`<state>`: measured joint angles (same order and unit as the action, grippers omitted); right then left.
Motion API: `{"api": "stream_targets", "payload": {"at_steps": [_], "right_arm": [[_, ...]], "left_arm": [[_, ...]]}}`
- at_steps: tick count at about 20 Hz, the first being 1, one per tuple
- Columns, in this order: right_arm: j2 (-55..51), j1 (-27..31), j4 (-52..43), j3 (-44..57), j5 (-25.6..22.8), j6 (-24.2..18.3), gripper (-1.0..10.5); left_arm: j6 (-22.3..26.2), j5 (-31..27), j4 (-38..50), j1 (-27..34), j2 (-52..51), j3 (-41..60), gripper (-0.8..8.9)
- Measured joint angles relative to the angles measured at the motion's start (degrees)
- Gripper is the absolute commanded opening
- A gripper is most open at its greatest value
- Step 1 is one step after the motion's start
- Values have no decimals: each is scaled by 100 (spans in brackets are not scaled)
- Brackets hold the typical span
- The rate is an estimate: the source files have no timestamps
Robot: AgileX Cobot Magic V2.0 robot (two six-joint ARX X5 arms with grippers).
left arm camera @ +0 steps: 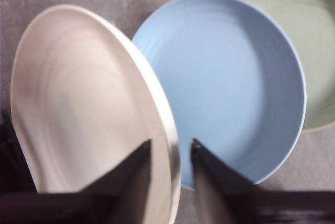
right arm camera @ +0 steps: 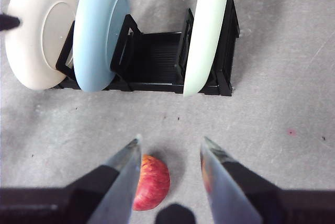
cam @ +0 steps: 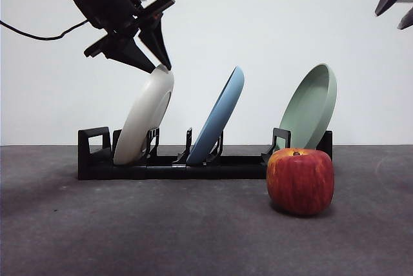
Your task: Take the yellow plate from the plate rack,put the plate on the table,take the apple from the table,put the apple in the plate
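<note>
The yellow plate [cam: 145, 121] leans in the leftmost slot of the black plate rack [cam: 193, 166]. My left gripper [cam: 160, 66] is at the plate's top rim, its open jaws on either side of the rim [left arm camera: 171, 143]; the plate [left arm camera: 84, 103] still sits in the rack. The red apple [cam: 300, 180] stands on the grey table [cam: 129, 224] in front of the rack's right end. My right gripper [right arm camera: 170, 145] hangs open and empty high above the apple [right arm camera: 154, 182] and shows at the top right of the front view [cam: 388, 20].
A light blue plate [cam: 219, 115] leans in the rack's middle slot, close beside the yellow one. A pale green plate [cam: 313, 105] leans at the rack's right end, just behind the apple.
</note>
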<state>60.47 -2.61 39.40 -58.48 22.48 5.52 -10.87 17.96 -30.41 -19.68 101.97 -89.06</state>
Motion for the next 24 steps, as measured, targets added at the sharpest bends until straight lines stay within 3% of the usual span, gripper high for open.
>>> {"api": "stream_targets", "payload": {"at_steps": [6, 11, 17, 24], "right_arm": [[0, 0, 2, 0, -2, -2, 190], [0, 0, 4, -2, -2, 0, 190], [0, 0, 4, -2, -2, 0, 190], [0, 0, 4, -2, -4, 0, 190]], "left_arm": [[81, 120, -105, -37, 2, -20, -9], [83, 382, -702, -50, -197, -514, -9], [601, 315, -1862, -142, -1325, -1659, -9], [1241, 192, -3097, -796, -3036, -1753, -9]]}}
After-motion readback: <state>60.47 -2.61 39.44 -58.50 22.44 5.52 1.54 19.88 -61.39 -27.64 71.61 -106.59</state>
